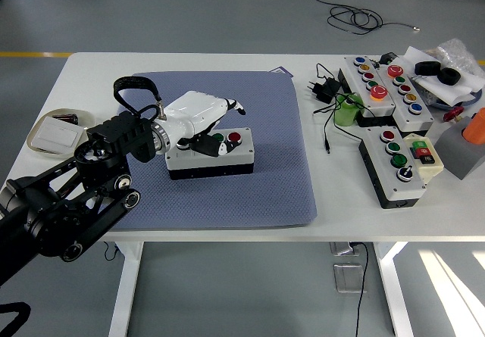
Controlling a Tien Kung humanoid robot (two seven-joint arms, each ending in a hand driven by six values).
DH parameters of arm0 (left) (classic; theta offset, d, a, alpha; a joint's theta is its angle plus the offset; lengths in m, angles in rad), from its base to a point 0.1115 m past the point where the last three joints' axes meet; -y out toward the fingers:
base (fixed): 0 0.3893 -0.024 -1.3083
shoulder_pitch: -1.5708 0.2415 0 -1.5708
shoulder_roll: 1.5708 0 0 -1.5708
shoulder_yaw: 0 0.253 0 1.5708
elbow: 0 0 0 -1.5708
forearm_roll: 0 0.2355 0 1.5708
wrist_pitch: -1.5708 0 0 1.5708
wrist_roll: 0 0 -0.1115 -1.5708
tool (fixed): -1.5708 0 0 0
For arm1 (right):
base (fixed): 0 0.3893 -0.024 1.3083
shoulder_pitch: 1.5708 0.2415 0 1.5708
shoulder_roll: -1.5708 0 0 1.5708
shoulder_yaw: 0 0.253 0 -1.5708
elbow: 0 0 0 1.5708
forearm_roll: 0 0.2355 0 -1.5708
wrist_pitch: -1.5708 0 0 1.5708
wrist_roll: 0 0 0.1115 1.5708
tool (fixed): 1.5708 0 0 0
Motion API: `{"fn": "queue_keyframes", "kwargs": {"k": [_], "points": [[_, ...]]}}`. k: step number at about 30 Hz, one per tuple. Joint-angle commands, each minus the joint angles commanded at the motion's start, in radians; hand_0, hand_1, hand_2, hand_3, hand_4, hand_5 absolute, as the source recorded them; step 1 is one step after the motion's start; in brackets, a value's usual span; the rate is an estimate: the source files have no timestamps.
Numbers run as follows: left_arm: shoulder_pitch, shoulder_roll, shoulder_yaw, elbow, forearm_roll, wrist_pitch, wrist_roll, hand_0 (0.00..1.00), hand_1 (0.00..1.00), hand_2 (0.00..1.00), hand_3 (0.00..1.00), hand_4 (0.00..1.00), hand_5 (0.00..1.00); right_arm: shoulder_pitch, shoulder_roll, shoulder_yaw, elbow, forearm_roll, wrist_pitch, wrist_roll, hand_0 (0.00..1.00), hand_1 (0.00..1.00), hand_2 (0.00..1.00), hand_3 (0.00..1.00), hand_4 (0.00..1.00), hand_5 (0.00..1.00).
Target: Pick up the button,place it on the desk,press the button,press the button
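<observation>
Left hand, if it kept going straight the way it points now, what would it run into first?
The left hand points right and slightly away, over the button box. Beyond it lies only bare blue mat, so the way looks free, though height is unclear.

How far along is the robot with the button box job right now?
Placing looks done: the button box sits flat on the blue mat, not held. Pressing is not under way just now: the left hand hovers over the box's left end, a fingertip by the green button. Whether either press has happened cannot be told. The red button is uncovered.
</observation>
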Motion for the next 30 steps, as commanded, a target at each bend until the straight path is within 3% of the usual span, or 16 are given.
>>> {"fn": "queue_keyframes", "kwargs": {"k": [1, 2, 7, 8, 10, 13, 14, 19, 20, 24, 30], "points": [[0.003, 0.000, -0.011, -0.004, -0.017, 0.020, 0.000, 0.002, 0.002, 0.090, 0.796, 0.674, 0.355, 0.000, 0.000, 0.000, 0.000, -0.001, 0.000, 0.000, 0.787, 0.797, 0.817, 0.751, 0.412, 0.479], [0.005, 0.000, -0.025, -0.007, -0.043, 0.052, 0.001, 0.070, 0.067, 0.151, 0.830, 0.773, 0.648, -0.001, 0.000, 0.001, 0.000, -0.002, 0.000, -0.001, 0.787, 0.797, 0.817, 0.751, 0.412, 0.479], [0.015, -0.002, -0.058, 0.029, -0.220, 0.244, 0.020, 0.070, 0.067, 0.151, 0.830, 0.773, 0.648, 0.001, 0.000, 0.005, 0.000, -0.012, 0.001, -0.002, 0.787, 0.797, 0.817, 0.751, 0.412, 0.479], [0.018, -0.001, -0.065, 0.036, -0.264, 0.284, 0.021, 0.389, 0.430, 0.441, 0.931, 0.795, 0.856, 0.001, 0.000, 0.005, 0.000, -0.012, 0.001, -0.002, 0.787, 0.797, 0.817, 0.751, 0.412, 0.479], [0.029, 0.003, -0.088, 0.049, -0.348, 0.368, 0.014, 0.389, 0.430, 0.441, 0.931, 0.795, 0.856, 0.000, -0.001, 0.004, 0.000, -0.007, 0.001, 0.000, 0.787, 0.797, 0.817, 0.751, 0.412, 0.479], [0.039, 0.008, -0.115, 0.060, -0.472, 0.432, -0.005, 0.389, 0.430, 0.441, 0.931, 0.795, 0.856, 0.000, -0.002, 0.004, 0.000, -0.004, 0.001, 0.001, 0.787, 0.797, 0.817, 0.751, 0.412, 0.479], [0.044, 0.009, -0.133, 0.067, -0.517, 0.445, -0.022, 0.676, 0.734, 0.778, 0.970, 0.785, 0.949, 0.000, -0.002, 0.006, 0.000, -0.008, 0.001, 0.000, 0.787, 0.797, 0.817, 0.751, 0.412, 0.479], [0.064, 0.023, -0.187, 0.097, -0.725, 0.468, -0.091, 0.676, 0.734, 0.778, 0.970, 0.785, 0.949, -0.003, -0.002, 0.005, 0.000, -0.004, 0.000, 0.001, 0.787, 0.797, 0.817, 0.751, 0.412, 0.479], [0.067, 0.029, -0.190, 0.105, -0.764, 0.462, -0.098, 0.776, 0.821, 0.852, 0.904, 0.708, 0.998, -0.003, -0.002, 0.006, 0.000, -0.005, 0.000, 0.001, 0.787, 0.797, 0.817, 0.751, 0.412, 0.479], [0.095, 0.059, -0.200, 0.127, -0.940, 0.430, -0.129, 0.776, 0.821, 0.852, 0.904, 0.708, 0.998, -0.006, -0.001, 0.005, 0.000, -0.003, -0.001, 0.001, 0.787, 0.797, 0.817, 0.751, 0.412, 0.479], [0.143, 0.082, -0.238, 0.138, -1.193, 0.416, -0.159, 0.781, 0.822, 0.851, 0.897, 0.682, 0.998, -0.011, -0.001, 0.003, 0.000, -0.005, -0.001, 0.001, 0.787, 0.797, 0.817, 0.751, 0.412, 0.479]]}}
